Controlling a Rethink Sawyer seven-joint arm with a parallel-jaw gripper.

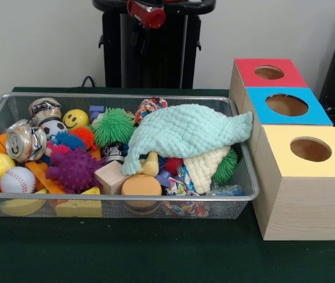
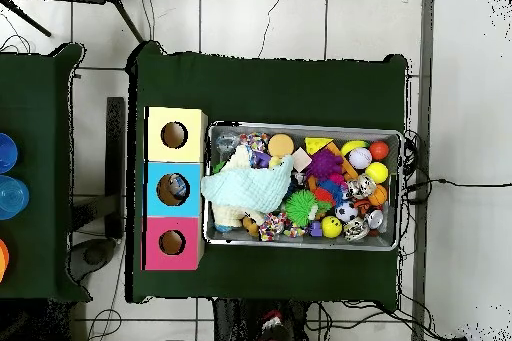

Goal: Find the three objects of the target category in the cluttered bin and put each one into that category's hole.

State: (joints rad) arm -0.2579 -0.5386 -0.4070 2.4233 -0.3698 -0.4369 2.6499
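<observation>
The arm (image 1: 147,12) is sitting drawn back at the top edge of the front view, and its claw is not showing clearly, so I cannot tell how it is standing. The wire bin (image 1: 238,194) is resting on the green counter (image 1: 155,253), holding balls, spiky toys, crushed cans and blocks. A mint cloth (image 1: 185,132) is lying over its right part. Just beside the bin, three boxes are standing in a row: red (image 1: 269,72), blue (image 1: 286,105), yellow (image 1: 311,149), each showing a round hole on top.
</observation>
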